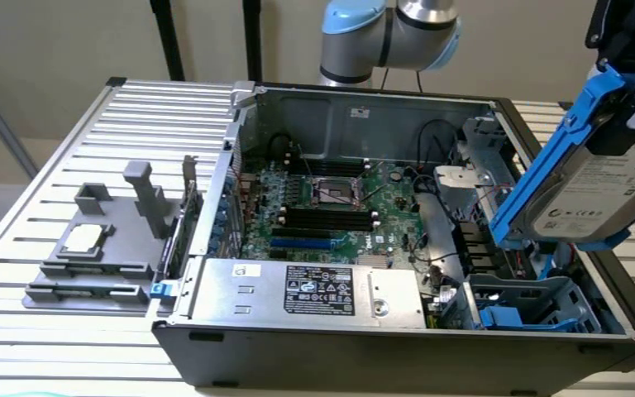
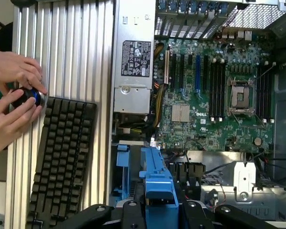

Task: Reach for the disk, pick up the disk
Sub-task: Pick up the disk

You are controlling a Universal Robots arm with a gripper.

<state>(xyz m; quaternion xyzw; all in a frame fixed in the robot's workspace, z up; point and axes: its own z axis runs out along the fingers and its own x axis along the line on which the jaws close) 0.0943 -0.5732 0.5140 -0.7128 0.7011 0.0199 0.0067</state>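
Observation:
The disk [image 1: 610, 186], a silver-grey hard drive with a white label in a bright blue carrier, hangs tilted above the right end of the open computer case [image 1: 406, 347]. My gripper [image 1: 627, 83] is shut on its upper end, at the exterior view's top right. In the wrist view the blue carrier of the disk [image 2: 157, 183] sits clamped between my black fingers [image 2: 128, 214], with the case interior below it.
A motherboard [image 1: 329, 198] lies inside the case, with a silver box with a black label [image 1: 317, 291] and a blue drive bay [image 1: 527, 308] along the front. A grey tray with a small chip [image 1: 86, 240] sits on the slatted table. A person's hands [image 2: 12, 95] work beside a black keyboard [image 2: 62, 157].

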